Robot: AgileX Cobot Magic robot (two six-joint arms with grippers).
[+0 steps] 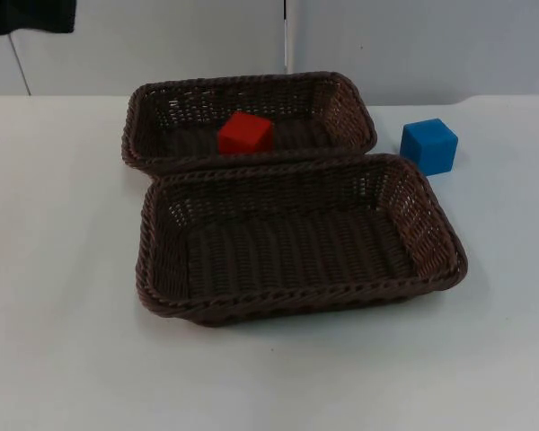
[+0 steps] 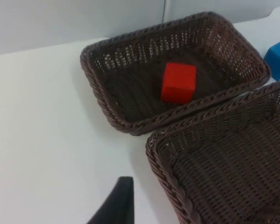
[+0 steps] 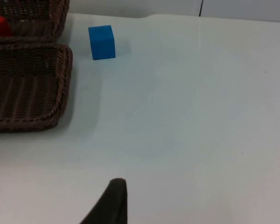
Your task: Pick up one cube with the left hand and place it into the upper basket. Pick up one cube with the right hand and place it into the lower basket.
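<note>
one red cube [image 1: 245, 133] sits in upper basket [image 1: 144, 126]; blue cube [image 1: 429, 145] outside (claw states unreadable, fingertips cut off)

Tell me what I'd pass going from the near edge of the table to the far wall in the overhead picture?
Lower basket → upper basket holding the red cube → grey partition wall. The blue cube sits on the table to the right, level with the upper basket.

Red cube [image 1: 245, 132] sits in upper basket [image 1: 153, 99]; blue cube [image 1: 428, 145] beside lower basket [image 1: 445, 235].
</note>
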